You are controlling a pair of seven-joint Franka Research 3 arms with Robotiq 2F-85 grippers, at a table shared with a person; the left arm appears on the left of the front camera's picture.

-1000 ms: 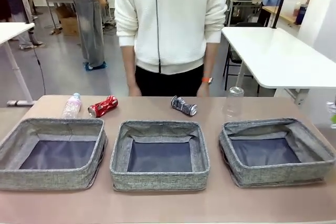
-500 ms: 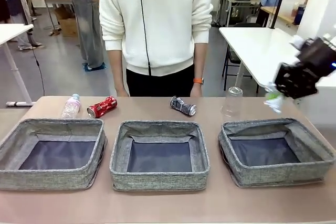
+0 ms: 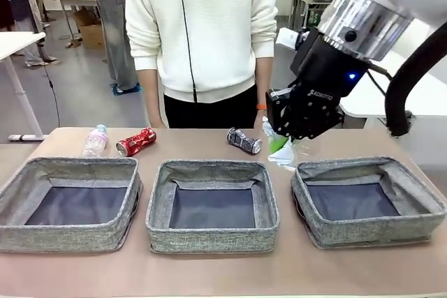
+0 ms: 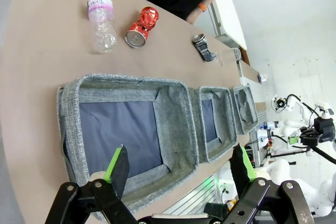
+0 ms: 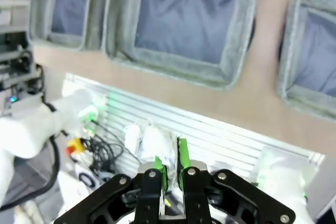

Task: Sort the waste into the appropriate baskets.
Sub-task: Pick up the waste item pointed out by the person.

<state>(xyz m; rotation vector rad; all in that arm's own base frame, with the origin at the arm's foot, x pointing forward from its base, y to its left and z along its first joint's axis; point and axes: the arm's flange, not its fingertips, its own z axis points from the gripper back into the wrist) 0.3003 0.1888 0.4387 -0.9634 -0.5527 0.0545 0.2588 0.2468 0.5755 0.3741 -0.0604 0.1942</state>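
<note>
Three baskets (image 3: pixel 63 236) (image 3: pixel 209 239) (image 3: pixel 370 232), two cans (image 3: pixel 136 142) (image 3: pixel 244 141), one bottle (image 3: pixel 96 140); right hand (image 5: pixel 169 157) pinches one wad (image 5: pixel 149 141).

I see the baskets (image 3: pixel 211 241) as rough grey woven cloth with matt dark bottoms, on a smooth matt brown table (image 3: pixel 209 273). The crushed red can (image 3: pixel 136 142) is glossy metal. The clear plastic bottle (image 3: pixel 95 141) shines, and the white wad (image 5: pixel 147 142) looks crumpled.

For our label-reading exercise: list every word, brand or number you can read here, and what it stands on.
"ROBOTIQ": small white print on the black body of the right gripper.
Clear plastic bottle, pink label: too small to read.
Crushed red can: print blurred.
Crushed black-and-silver printed can: print blurred.
</note>
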